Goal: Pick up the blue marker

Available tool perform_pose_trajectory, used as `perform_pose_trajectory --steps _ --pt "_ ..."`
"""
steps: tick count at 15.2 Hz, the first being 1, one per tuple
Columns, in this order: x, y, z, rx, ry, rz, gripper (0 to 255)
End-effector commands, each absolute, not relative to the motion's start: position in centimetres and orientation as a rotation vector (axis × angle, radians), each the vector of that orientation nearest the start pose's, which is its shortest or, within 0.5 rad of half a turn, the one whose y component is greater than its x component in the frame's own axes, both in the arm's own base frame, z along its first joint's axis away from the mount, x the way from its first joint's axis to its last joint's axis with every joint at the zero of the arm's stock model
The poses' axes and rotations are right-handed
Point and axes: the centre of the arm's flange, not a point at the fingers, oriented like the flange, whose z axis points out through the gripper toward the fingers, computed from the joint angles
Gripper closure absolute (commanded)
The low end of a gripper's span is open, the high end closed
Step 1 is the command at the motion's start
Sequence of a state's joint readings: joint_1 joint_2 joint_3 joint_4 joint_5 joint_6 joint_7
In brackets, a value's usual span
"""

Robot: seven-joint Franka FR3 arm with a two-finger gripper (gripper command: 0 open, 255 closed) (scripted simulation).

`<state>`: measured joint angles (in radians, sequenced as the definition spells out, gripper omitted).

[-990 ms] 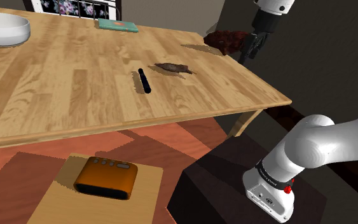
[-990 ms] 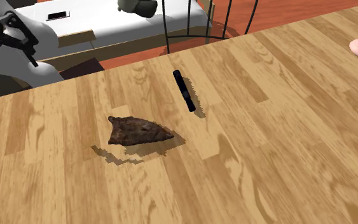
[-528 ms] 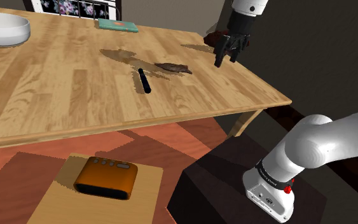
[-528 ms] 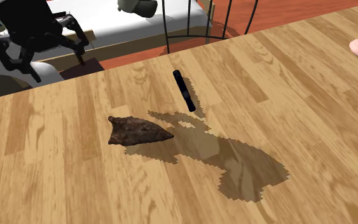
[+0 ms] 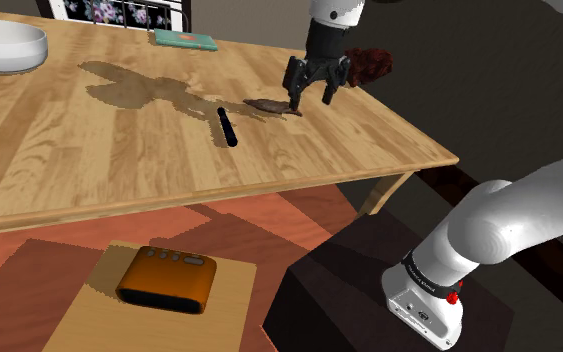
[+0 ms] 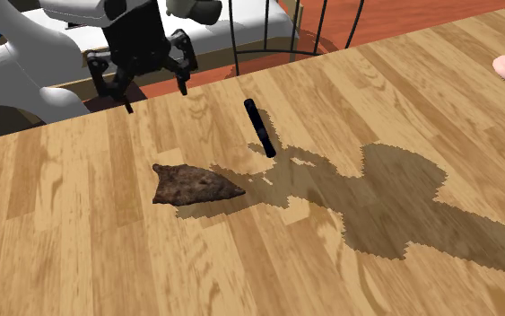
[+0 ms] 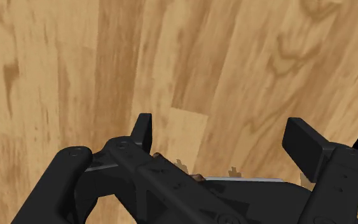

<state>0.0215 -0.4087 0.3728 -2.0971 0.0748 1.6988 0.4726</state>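
- The dark, nearly black marker is seen lying flat on the wooden tabletop – untouched, with nothing on it.
- A brown lump is found just beside the marker, toward the shoulder view's right.
- The hand is held above the tabletop over the lump's far end, apart from the marker.
- The hand is released – its fingers are spread wide and nothing is grasped between them.
- A white bowl is set at the tabletop's far corner.

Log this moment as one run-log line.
phase: pre-grasp | gripper: open, empty, above table near brown lump | dark marker: flat on table, untouched | next: probably shift over marker
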Motion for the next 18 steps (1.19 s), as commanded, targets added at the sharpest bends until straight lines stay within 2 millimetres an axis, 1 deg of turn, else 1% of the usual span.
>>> perform_pose_trajectory --steps 1,8,13,18 --pt "40.7 21.7 56.8 -3.2 0.245 -0.022 0" --pt "46.1 29.0 55.0 -3.179 0.421 -0.008 0" --pt "50.3 33.7 53.8 -3.158 0.541 0.001 0" --pt "50.3 33.7 51.2 -3.158 0.541 0.001 0"
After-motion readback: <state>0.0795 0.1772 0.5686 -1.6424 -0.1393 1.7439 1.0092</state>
